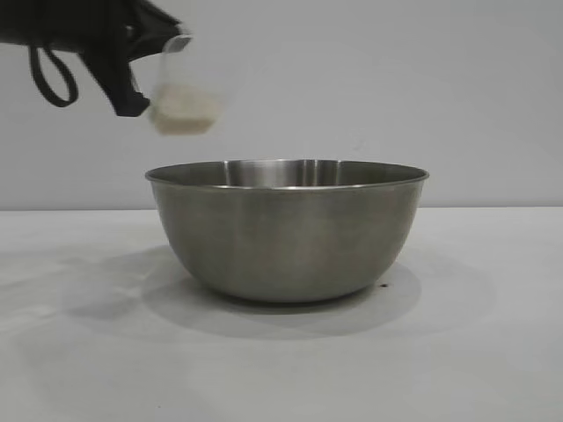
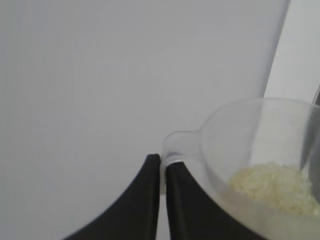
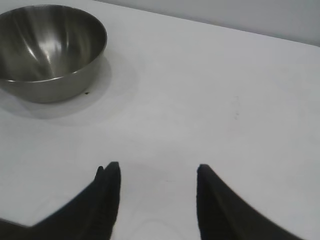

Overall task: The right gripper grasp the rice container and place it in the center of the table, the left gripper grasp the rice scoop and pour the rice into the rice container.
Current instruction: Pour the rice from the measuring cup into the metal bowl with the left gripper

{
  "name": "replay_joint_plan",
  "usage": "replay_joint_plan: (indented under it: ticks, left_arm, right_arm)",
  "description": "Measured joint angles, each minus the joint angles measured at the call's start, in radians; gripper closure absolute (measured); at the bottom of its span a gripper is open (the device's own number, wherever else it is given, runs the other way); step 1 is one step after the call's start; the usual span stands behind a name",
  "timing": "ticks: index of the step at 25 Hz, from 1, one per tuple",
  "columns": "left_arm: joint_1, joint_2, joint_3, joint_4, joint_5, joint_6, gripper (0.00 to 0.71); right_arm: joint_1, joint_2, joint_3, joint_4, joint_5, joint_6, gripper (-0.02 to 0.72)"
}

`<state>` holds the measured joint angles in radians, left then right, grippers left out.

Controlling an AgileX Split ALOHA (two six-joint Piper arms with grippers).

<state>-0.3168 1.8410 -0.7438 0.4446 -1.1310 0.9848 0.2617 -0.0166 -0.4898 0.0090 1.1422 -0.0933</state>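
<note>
The rice container (image 1: 286, 230), a wide steel bowl, stands on the white table (image 1: 493, 352) in the middle of the exterior view; its inside looks bare in the right wrist view (image 3: 47, 42). Above and left of its rim hangs the rice scoop (image 1: 182, 104), a frosted plastic cup holding white rice (image 2: 277, 185). My left gripper (image 2: 163, 161) is shut on the scoop's handle (image 2: 176, 145). My right gripper (image 3: 159, 172) is open over bare table, well away from the bowl, nothing between its fingers.
A pale wall (image 1: 396, 88) rises behind the table. A small dark speck (image 3: 86, 92) lies on the tabletop beside the bowl's foot. A black cable loop (image 1: 51, 77) hangs from the left arm.
</note>
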Motion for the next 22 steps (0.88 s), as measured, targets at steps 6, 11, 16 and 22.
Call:
replay_joint_plan:
  ticks: [6, 11, 16, 22]
  left_arm:
    - [-0.051, 0.002, -0.004, 0.044, 0.000, 0.205, 0.710]
    - [-0.051, 0.011, -0.006, 0.124, 0.000, 0.326, 0.710]
    - [-0.051, 0.011, -0.017, 0.197, 0.000, 0.402, 0.710]
    - [-0.051, 0.011, -0.026, 0.225, 0.000, 0.572, 0.710]
  right_arm:
    - [0.000, 0.000, 0.000, 0.000, 0.000, 0.000, 0.364]
    - [0.000, 0.000, 0.000, 0.000, 0.000, 0.000, 0.364]
    - [0.000, 0.000, 0.000, 0.000, 0.000, 0.000, 0.364]
    - [0.000, 0.000, 0.000, 0.000, 0.000, 0.000, 0.364]
